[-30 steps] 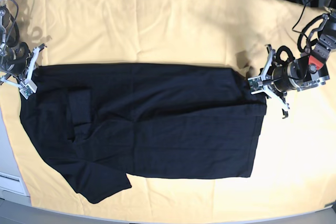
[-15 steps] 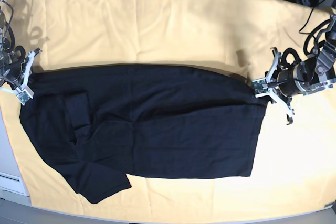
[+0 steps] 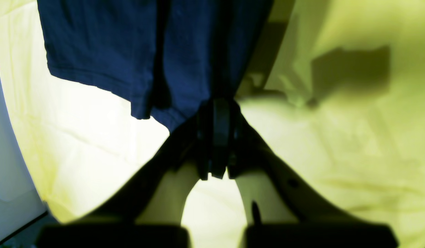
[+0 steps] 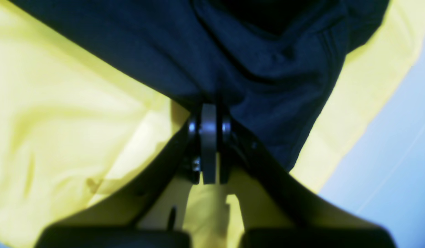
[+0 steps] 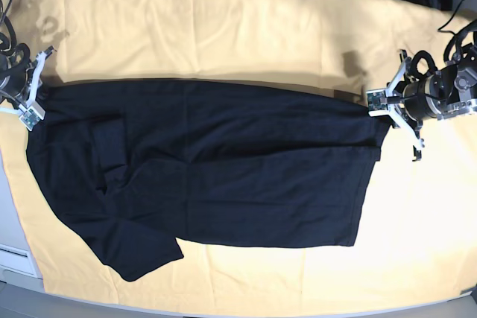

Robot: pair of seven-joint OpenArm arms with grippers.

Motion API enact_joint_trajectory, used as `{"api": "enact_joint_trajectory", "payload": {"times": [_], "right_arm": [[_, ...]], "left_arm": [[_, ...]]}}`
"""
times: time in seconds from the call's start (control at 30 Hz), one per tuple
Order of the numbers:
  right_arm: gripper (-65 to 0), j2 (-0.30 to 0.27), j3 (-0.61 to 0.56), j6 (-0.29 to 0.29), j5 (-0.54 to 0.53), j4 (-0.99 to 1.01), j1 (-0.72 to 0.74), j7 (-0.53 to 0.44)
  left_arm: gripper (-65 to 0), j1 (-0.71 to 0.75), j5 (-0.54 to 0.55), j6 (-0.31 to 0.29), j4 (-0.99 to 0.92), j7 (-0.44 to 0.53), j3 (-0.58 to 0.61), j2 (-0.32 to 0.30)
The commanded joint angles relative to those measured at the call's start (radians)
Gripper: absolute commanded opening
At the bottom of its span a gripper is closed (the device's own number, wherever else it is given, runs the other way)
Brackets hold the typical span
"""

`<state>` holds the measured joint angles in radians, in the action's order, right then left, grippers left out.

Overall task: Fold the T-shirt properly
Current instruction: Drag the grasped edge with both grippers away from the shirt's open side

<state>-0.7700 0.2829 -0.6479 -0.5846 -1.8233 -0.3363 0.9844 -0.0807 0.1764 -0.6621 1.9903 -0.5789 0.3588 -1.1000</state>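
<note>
The T-shirt (image 5: 216, 173) lies spread on the pale yellow cloth (image 5: 223, 27), a sleeve trailing toward the near edge, and its far edge is pinched at both ends: the left gripper (image 5: 381, 102) is clamped on the corner at the base view's right, the right gripper (image 5: 31, 98) clamped on the opposite corner. Each wrist view shows dark fabric drawn taut into the closed jaws of the left gripper (image 3: 216, 106) and the right gripper (image 4: 209, 110). The step in hand looks like stretching that edge for a lengthwise fold; next, both arms likely need to move together and draw it evenly toward the far side, keeping tension so the cloth does not bunch
</note>
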Motion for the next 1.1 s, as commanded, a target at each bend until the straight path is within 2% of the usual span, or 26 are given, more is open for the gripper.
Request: {"api": "enact_joint_trajectory", "payload": {"times": [0.0, 0.17, 0.43, 0.73, 0.87, 0.97, 1.07], "right_arm": [[-65.0, -0.026, 0.027, 0.0, -0.004, -0.025, -0.014, -0.003], [-65.0, -0.025, 0.064, 0.0, -0.018, -0.045, -0.101, -0.004], [-65.0, -0.026, 0.065, -0.013, -0.01, -0.047, -0.175, -0.003], [-65.0, -0.026, 0.066, -0.015, 0.009, -0.058, -0.204, 0.005], [-65.0, -0.026, 0.066, -0.011, 0.009, -0.076, -0.235, 0.031], [-65.0, -0.026, 0.066, 0.027, 0.016, -0.09, -0.27, 0.031], [-65.0, -0.025, 0.067, 0.039, 0.016, -0.096, -0.301, 0.031]], "left_arm": [[-65.0, -0.013, 0.014, 0.008, 0.024, -0.01, -0.013, -0.026], [-65.0, -0.014, 0.121, 0.008, 0.082, -0.079, -0.013, -0.036], [-65.0, -0.005, 0.231, 0.001, 0.124, -0.19, -0.013, -0.051], [-65.0, 0.125, 0.245, 0.0, 0.218, -0.223, -0.013, -0.157], [-65.0, 0.16, 0.241, 0.001, 0.249, -0.238, -0.013, -0.176], [-65.0, 0.169, 0.245, 0.001, 0.254, -0.248, -0.013, -0.184], [-65.0, 0.169, 0.245, 0.0, 0.255, -0.269, -0.013, -0.184]]}}
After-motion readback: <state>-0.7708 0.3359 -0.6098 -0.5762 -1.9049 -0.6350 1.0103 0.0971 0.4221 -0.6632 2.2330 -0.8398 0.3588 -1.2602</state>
